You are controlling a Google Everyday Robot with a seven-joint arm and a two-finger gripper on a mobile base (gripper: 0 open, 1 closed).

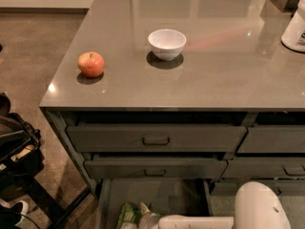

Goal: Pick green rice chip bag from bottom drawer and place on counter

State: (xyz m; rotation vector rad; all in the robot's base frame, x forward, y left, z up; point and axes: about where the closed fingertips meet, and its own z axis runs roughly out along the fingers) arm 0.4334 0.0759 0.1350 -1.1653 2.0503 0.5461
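The bottom drawer (157, 194) is pulled open at the bottom of the view, below two shut drawers with bar handles. The green rice chip bag (127, 214) lies at the drawer's front left, partly cut off by the frame's lower edge. My white arm reaches in from the lower right, and my gripper (145, 219) is at the bag's right edge, right against it. The grey-brown counter (214, 75) spreads above the drawers.
A white bowl (167, 43) and a red apple (91, 64) stand on the counter. A white container (295, 27) is at the counter's far right. Dark gear (14, 147) sits on the floor at left. The arm's white elbow (259, 206) fills the lower right.
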